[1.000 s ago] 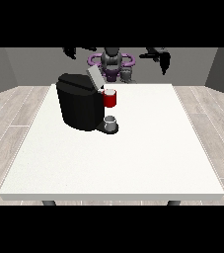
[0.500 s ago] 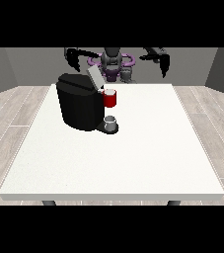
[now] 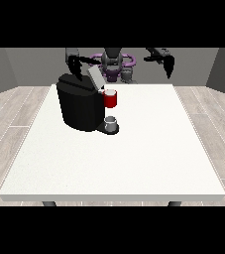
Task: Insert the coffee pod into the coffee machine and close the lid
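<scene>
The black coffee machine (image 3: 81, 106) stands on the white table (image 3: 134, 154) at the back left, its grey lid (image 3: 95, 78) tilted up. A red thing at the machine (image 3: 111, 99) sits under the lid, on the front. A grey thing (image 3: 111, 122) rests on the machine's base below it. Another small grey thing (image 3: 128, 75) shows at the table's far edge, by the robot's body; I cannot tell whether it is the pod. The hand at the view's left (image 3: 75, 62) hangs just above the machine's back, fingers pointing down. The hand at the view's right (image 3: 166, 60) is raised beyond the far right edge, fingers relaxed, holding nothing.
The robot's torso with purple rings (image 3: 115, 62) is behind the table's far edge. Wooden floor surrounds the table. White tabletop stretches in front of and to the right of the machine.
The hand at the view's left has come down and closer to the machine's top. The hand at the view's right has shifted only slightly. The machine and lid are as before.
</scene>
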{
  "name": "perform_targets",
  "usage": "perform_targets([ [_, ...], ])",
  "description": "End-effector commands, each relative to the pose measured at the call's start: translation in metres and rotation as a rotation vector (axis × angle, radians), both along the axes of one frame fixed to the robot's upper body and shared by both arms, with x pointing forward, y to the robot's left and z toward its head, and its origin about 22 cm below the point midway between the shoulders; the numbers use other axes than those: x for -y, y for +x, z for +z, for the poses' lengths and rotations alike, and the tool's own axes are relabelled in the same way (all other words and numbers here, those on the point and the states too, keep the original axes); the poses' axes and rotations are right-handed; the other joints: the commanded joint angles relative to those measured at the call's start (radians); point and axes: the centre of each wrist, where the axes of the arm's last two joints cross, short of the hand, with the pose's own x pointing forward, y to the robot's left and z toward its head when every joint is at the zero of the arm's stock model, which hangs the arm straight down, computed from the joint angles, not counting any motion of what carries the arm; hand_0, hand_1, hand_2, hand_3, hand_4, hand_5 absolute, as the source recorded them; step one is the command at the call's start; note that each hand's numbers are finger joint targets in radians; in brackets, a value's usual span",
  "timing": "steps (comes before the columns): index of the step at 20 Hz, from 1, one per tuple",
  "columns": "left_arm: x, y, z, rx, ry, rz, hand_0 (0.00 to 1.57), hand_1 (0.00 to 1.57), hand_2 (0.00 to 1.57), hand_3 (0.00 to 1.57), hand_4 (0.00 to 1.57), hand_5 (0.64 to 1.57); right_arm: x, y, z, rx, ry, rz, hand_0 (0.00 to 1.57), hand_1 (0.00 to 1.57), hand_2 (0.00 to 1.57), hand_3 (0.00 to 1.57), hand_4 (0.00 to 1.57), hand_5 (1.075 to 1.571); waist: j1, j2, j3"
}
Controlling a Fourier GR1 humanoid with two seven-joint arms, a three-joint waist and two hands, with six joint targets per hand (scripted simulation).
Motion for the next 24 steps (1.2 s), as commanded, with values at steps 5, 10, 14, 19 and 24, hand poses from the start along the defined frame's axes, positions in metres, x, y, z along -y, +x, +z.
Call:
perform_targets([
  [5,-0.017,-0.001,-0.004,-0.016,0.012,0.058,0.00,0.00,0.00,0.00,0.00,1.571,-0.038,0.013,0.016,0.009,-0.056,0.054,0.00,0.00,0.00,0.00,0.00,1.571,-0.035,0.016,-0.0003],
  [10,0.002,0.015,0.028,-0.007,0.021,0.043,0.00,0.00,0.00,0.00,0.00,1.571,-0.030,0.024,0.017,0.004,-0.045,0.066,0.00,0.00,0.00,0.00,0.04,1.571,-0.025,0.015,0.0000],
  [14,-0.005,0.009,0.015,0.055,0.012,0.037,0.00,0.00,0.00,0.00,0.00,1.571,-0.023,0.026,0.004,0.040,-0.059,0.064,0.00,0.00,0.00,0.00,0.00,1.571,-0.013,0.081,-0.0001],
  [19,-0.008,0.004,0.003,0.011,0.009,0.050,0.00,0.00,0.00,0.00,0.00,1.571,-0.036,0.032,0.019,0.034,-0.070,0.080,0.00,0.00,0.00,0.00,0.00,1.571,-0.022,0.054,-0.0002],
  [24,-0.013,0.014,0.019,0.043,0.013,0.064,0.00,0.00,0.00,0.00,0.19,1.571,-0.044,0.039,0.023,0.070,-0.096,0.082,0.00,0.00,0.00,0.00,0.08,1.571,0.001,0.091,-0.0001],
])
